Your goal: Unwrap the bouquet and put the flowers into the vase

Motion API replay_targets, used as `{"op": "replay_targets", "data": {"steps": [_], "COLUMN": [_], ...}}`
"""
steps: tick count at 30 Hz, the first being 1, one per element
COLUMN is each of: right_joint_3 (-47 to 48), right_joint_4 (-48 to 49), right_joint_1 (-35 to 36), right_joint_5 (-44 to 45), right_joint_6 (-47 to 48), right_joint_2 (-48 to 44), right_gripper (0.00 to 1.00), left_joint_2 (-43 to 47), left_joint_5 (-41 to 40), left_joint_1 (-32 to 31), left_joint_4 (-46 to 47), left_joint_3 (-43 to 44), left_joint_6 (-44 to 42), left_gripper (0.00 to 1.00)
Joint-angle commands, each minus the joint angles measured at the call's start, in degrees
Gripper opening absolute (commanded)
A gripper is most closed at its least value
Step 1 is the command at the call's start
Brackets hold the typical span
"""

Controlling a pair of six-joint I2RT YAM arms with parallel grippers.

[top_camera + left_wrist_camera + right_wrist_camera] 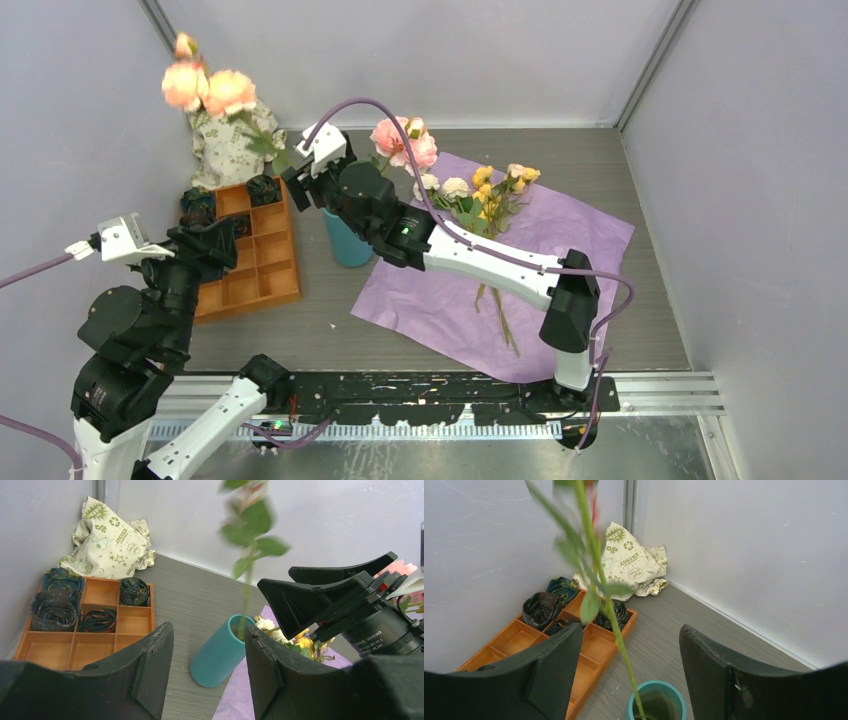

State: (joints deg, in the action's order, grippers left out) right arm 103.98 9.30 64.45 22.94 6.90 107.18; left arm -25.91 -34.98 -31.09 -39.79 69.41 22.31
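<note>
The right tool (630, 632) is held above the teal vase (656, 700), jaws spread wide, nothing gripped. A leafy rose stem (616, 635) is stood in the vase, clear of both fingers. The left tool (209, 630) is held partly open, empty. The other flowers (480, 195) are laid on the purple paper (570, 245) beside the vase.

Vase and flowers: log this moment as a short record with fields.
vase: teal, at the left edge of the purple paper
stem: one leafy green stem stands in the vase
right gripper: open, above the vase, fingers either side of the stem
left gripper: open, empty
flowers: cream and yellow roses lie on the purple paper
</note>
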Motion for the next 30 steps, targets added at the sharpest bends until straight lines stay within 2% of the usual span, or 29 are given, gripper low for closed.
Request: {"op": "replay_targets", "data": {"steps": [1,8,16,20,23,26,30], "right_joint_3": [1.03,1.94,-3.27,-6.26,-7.06,-11.51,-14.52], "right_joint_4": [0.55,-1.3,-1.12,-2.69,-6.31,-5.12,-7.35], "right_joint_1": [0.13,0.04,0.79,2.87,3.95,5.01,5.34], "right_joint_5": [1.06,0.79,-1.17,-2.85,-4.8,-5.94,-4.85], "right_joint_6": [-1.74,-3.05,-5.57,-6.23,-8.99,-10.96,-13.72], "right_joint_2": [-2.48,-2.47,-8.83,-14.66,-19.53,-26.63,-35.09], "right_gripper": [0.76,0.76,0.79,0.9,0.92,0.99,0.99], "left_joint_2": [-1.04,-0.81,-1.73,-2.71,-3.65,-4.81,-6.14], "left_joint_5": [0.96,1.32,2.12,2.97,4.52,6.5,9.63], "left_joint_1": [0.16,0.24,0.17,0.16,0.15,0.17,0.21], "left_joint_4": [0.85,0.37,-0.1,-0.12,-0.3,-0.84,-0.68], "left_joint_3": [1.38,2.11,3.28,3.2,3.63,4.43,4.77], "left_joint_6": [0.96,1.32,1.34,1.72,1.86,1.93,2.35], "left_gripper": [0.55,0.55,0.56,0.56,0.56,0.56,0.56]}}
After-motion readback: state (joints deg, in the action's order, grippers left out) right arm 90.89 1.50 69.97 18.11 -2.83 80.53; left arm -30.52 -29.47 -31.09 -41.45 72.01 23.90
